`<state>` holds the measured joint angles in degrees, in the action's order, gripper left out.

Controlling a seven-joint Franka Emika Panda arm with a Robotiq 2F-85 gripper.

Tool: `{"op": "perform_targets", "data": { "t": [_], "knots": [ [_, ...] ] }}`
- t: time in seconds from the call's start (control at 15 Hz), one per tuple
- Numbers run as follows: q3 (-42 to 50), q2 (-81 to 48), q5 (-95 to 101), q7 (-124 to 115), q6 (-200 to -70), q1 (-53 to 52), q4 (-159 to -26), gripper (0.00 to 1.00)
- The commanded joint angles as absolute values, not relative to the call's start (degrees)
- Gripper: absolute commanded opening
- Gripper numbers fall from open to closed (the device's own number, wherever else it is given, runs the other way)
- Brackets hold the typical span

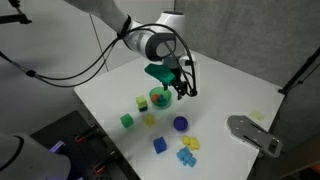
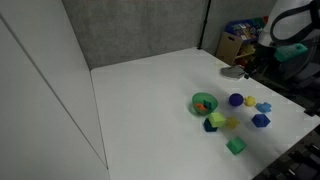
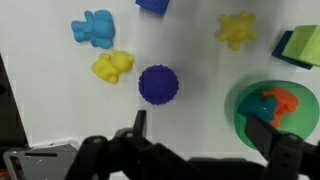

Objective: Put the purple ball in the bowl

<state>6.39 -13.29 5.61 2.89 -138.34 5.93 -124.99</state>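
The purple ball [image 3: 158,85] lies on the white table, shown in both exterior views [image 1: 180,124] [image 2: 236,100]. The green bowl [image 3: 240,118] holds orange and blue pieces; it shows in both exterior views [image 1: 160,99] [image 2: 204,103]. My gripper [image 3: 200,130] [image 1: 184,88] is open and empty, hovering above the table between ball and bowl. In an exterior view it hangs above the bowl. In an exterior view it sits at the far right edge [image 2: 262,62].
Small toys lie around: yellow and blue figures [image 3: 112,67] [image 3: 93,28], a yellow star [image 3: 236,29], a green cube [image 1: 127,120], blue cubes [image 1: 159,145] [image 2: 261,120]. A grey flat object [image 1: 250,132] lies near the table edge. Boxes [image 2: 234,45] stand behind.
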Motion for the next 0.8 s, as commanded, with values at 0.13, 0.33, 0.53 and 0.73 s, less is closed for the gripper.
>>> {"op": "perform_targets", "data": {
  "t": [0.13, 0.33, 0.53, 0.73],
  "knots": [
    [8.66, -21.96, 5.78, -1.01, -140.74, 6.94, -121.16, 1.0],
    [9.2, -27.21, 5.39, -1.66, -143.99, 7.3, -119.33, 1.0],
    [9.63, -32.23, 5.45, -2.73, -148.38, 7.1, -117.13, 1.0],
    [9.98, -36.77, 5.3, -3.78, -150.94, 6.79, -114.25, 1.0]
  ]
}}
